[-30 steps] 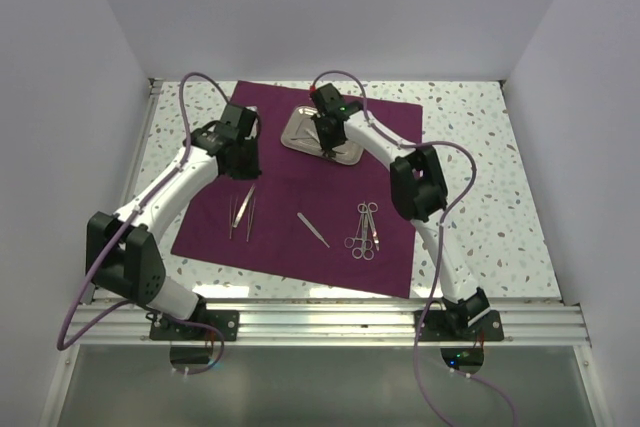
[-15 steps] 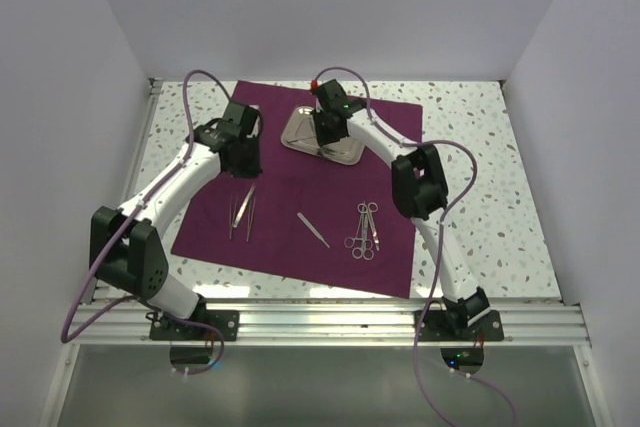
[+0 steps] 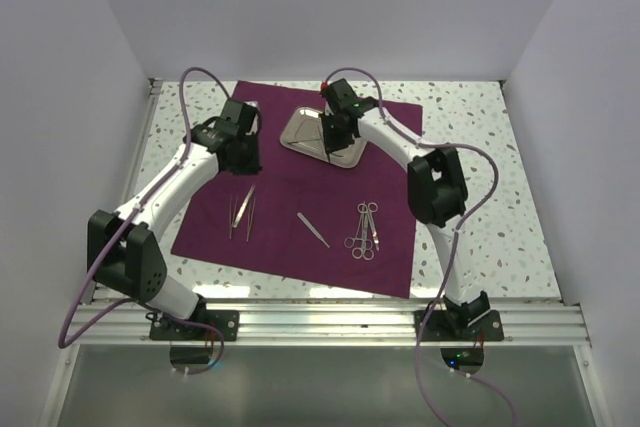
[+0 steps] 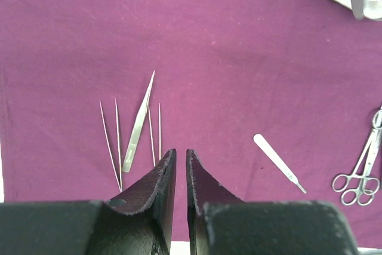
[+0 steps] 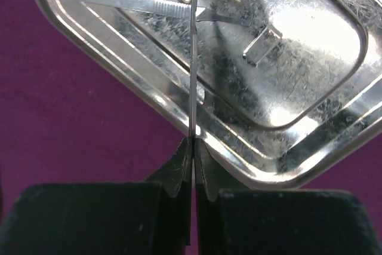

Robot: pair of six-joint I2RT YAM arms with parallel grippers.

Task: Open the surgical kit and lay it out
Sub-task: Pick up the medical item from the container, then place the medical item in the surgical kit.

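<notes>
The maroon cloth wrap (image 3: pixel 300 252) lies spread flat on the table. The steel tray (image 3: pixel 300 129) sits at its far middle. My right gripper (image 3: pixel 337 133) hovers over the tray's near rim (image 5: pixel 280 147), shut on a thin silver instrument (image 5: pixel 194 58) that stands edge-on above the tray. My left gripper (image 3: pixel 245 162) is over the cloth's left part, its jaws nearly together and empty (image 4: pixel 181 153). Tweezers, a flat silver handle (image 3: pixel 313 229) and scissors (image 3: pixel 364 232) lie in a row on the cloth. They also show in the left wrist view: tweezers (image 4: pixel 138 122), handle (image 4: pixel 278 162), scissors (image 4: pixel 361 168).
The table (image 3: pixel 480 157) is speckled white. White walls close in the left, right and far sides. A metal rail (image 3: pixel 320 319) runs along the near edge by the arm bases.
My right arm has shifted a little to the right over the tray, and has closed on the thin instrument. The left arm has barely moved.
</notes>
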